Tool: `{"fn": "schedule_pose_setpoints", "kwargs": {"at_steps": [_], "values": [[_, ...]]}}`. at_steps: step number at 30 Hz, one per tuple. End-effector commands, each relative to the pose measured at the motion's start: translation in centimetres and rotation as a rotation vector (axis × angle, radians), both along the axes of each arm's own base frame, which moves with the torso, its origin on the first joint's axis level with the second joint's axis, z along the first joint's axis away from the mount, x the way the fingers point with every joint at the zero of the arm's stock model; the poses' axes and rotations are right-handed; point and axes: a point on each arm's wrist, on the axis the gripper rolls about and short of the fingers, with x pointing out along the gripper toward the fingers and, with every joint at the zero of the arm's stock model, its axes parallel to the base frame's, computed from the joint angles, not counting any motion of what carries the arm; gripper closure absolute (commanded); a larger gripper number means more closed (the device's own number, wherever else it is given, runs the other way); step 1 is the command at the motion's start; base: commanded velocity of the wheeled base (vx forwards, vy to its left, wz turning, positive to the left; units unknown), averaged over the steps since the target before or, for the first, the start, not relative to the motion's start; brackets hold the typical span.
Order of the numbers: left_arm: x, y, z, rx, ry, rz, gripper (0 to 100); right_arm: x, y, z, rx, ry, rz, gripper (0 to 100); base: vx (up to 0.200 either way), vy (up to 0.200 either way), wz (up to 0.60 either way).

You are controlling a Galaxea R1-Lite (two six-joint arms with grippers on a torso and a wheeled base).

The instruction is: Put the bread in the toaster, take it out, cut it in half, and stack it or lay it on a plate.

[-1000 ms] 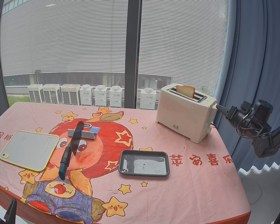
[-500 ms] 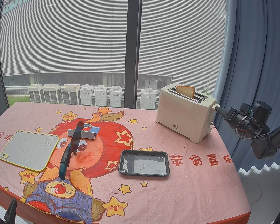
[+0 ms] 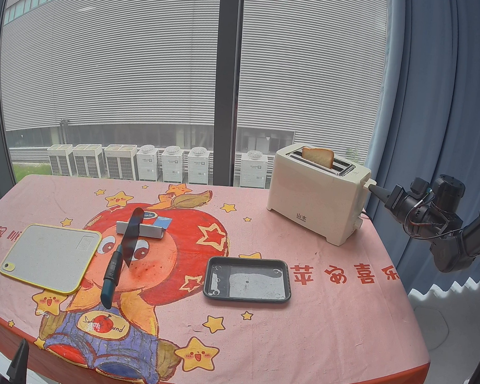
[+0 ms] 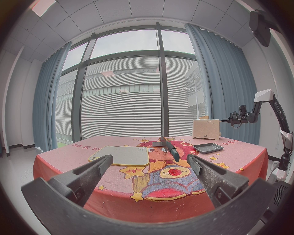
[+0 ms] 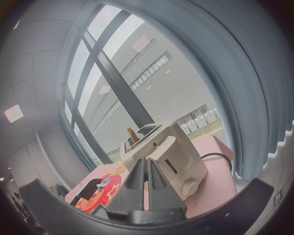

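Compared with a second ago, the right tool [image 3: 376, 190] sits slightly lower and a touch closer to the toaster's side lever [image 5: 165, 147]; the bread, knife, board and tray have not moved.

On the pink cartoon-printed tabletop [image 3: 322, 330] there is one cream plastic two-slot toaster [image 3: 314, 199] at the far right. Nearer, at the middle, lies one black rectangular tray-style plate [image 3: 247, 299]. At the left are one white cutting board with a yellow rim [image 3: 51, 256], one dark-bladed knife with a blue handle [image 3: 120, 257] and one small grey block [image 3: 139, 229].

The single slice of toasted bread [image 3: 318, 156] stands upright in one toaster slot, its top half showing. Its broad face looks toward the near side and its long axis runs left to right along the slot.

The knife lies near to far, with its blade pointing far and propped on the block.

The right tool's fingers are pressed together, with the tip at the lever; contact cannot be told. The left tool [image 4: 149, 159] is spread and holds nothing, off the tabletop's near left edge.
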Motion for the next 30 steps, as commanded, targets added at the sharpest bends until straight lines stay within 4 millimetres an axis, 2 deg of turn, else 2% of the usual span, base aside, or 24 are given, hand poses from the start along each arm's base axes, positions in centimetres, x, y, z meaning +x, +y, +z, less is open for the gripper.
{"fn": "schedule_pose_setpoints", "kwargs": {"at_steps": [1,13,22,30], "values": [[0.0,0.0,-0.5,0.0,0.001,0.0,0,0.0,0.0,-0.1,0.0,0.006,0.0,100,0.0,0.0,0.0],[0.0,0.0,-0.5,0.0,0.001,0.0,0,-0.1,0.1,-0.3,-0.001,0.015,0.002,100,0.0,0.0,0.0],[0.0,0.0,-0.5,0.0,0.001,0.0,0,0.1,0.1,-1.2,-0.002,0.038,-0.003,100,0.0,0.0,0.0],[0.0,0.0,-0.5,0.0,0.001,-0.002,0,0.1,0.2,-1.0,-0.002,0.036,-0.018,100,0.0,0.0,0.0]]}}
